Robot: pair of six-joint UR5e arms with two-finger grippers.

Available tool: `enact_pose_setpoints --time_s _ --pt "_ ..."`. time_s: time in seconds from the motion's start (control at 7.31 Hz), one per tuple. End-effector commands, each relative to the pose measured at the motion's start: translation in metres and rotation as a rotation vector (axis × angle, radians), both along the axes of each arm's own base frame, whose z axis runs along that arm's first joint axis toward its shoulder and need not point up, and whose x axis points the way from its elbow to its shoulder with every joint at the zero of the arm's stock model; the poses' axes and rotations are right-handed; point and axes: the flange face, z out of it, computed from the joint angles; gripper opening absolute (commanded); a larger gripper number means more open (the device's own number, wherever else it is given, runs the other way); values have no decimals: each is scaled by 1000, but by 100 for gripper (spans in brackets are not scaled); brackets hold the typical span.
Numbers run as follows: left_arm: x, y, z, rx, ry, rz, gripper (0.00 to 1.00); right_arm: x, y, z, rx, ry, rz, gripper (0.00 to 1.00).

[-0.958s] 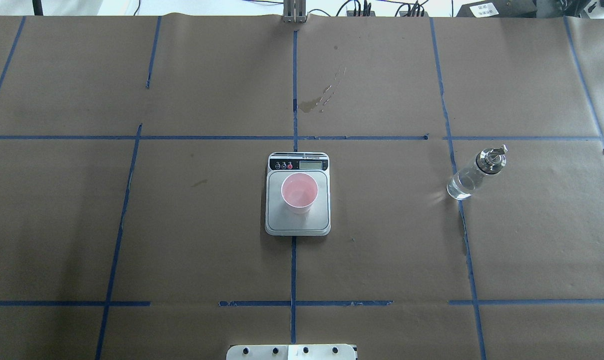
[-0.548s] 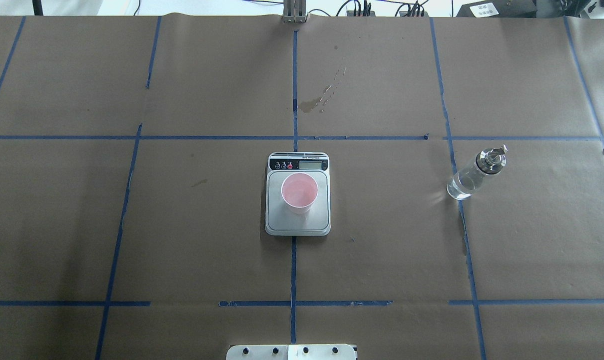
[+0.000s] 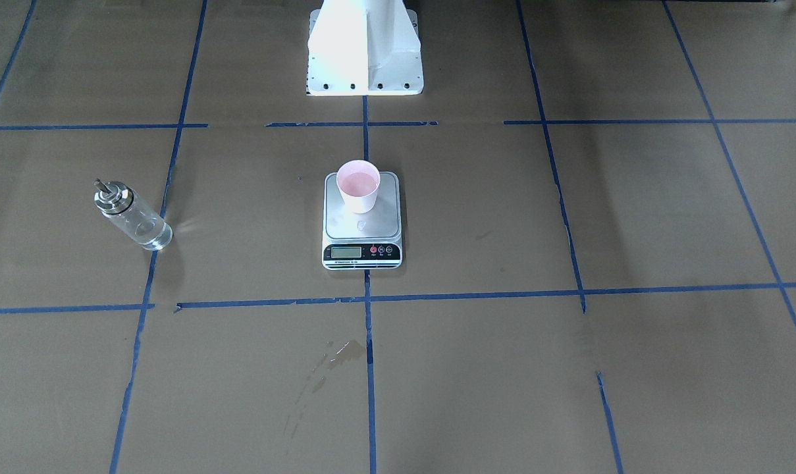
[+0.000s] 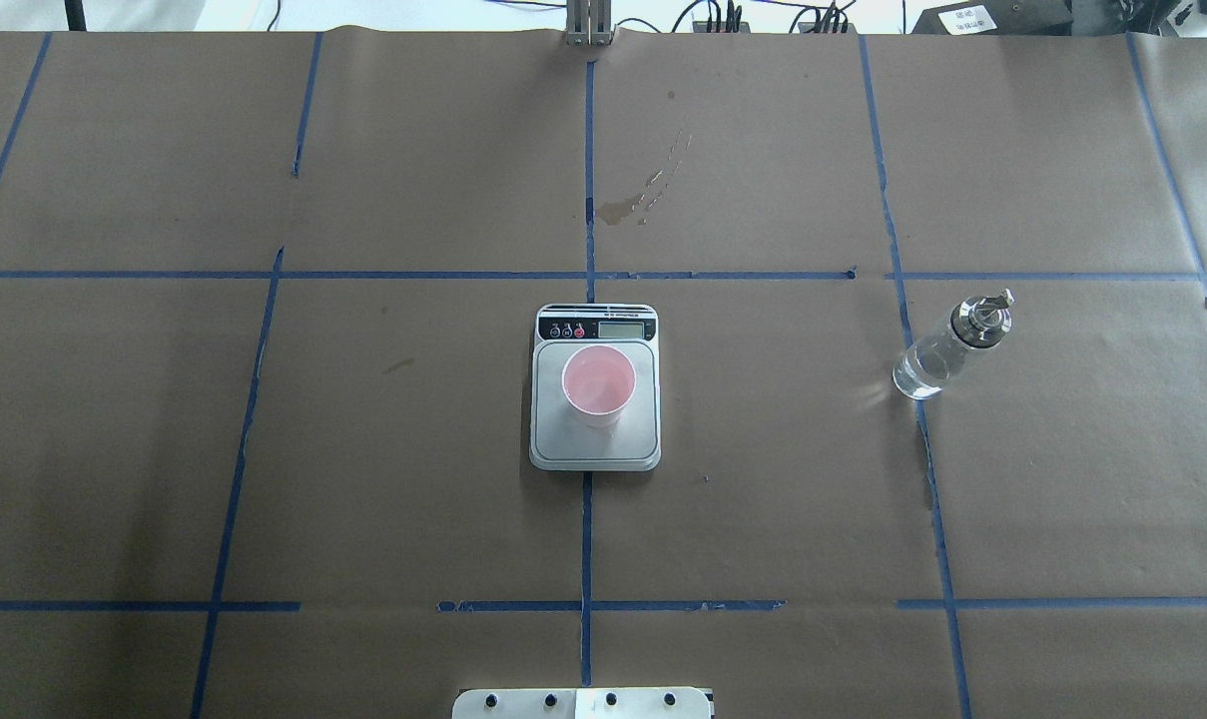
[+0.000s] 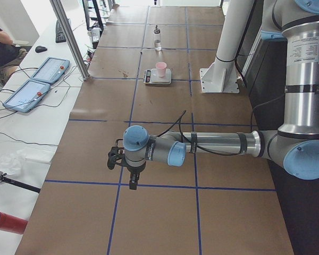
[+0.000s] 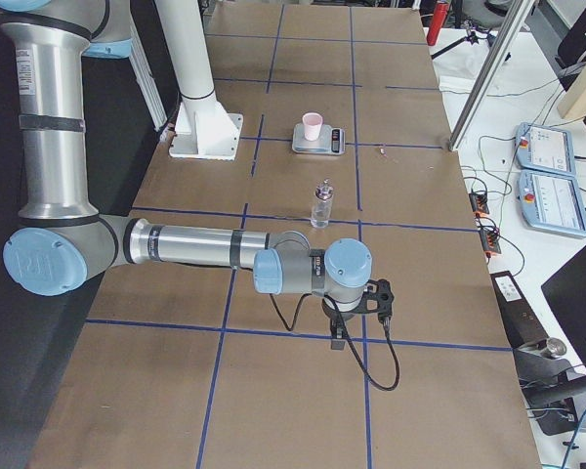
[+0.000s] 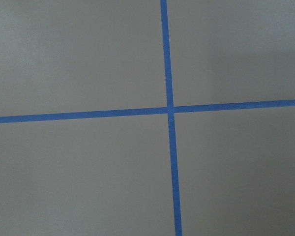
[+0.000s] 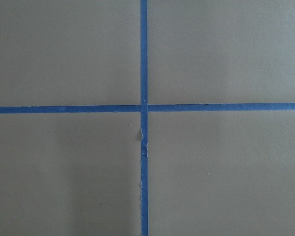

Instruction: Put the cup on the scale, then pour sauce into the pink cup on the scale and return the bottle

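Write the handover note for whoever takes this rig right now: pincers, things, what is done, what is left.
Left pincer: over bare table toward the robot's left end; open or shut cannot be told. Right pincer: likewise toward the right end. Neither holds cup or bottle.
Cup stands upright on the scale. Bottle stands upright on the table on the robot's right, apart from the scale, clear sauce inside.
Done: cup on scale. Whether any sauce is in the cup is not clear.
Left: check the cup; if dry, probably pour with the right arm and set the bottle back.
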Motion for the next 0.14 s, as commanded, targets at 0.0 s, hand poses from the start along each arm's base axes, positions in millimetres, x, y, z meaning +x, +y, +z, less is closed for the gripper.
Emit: enact_pose_setpoints --time_s 0.0 --pt "0 0 1 0 0 2 100 2 2 2 -3 -2 5 100"
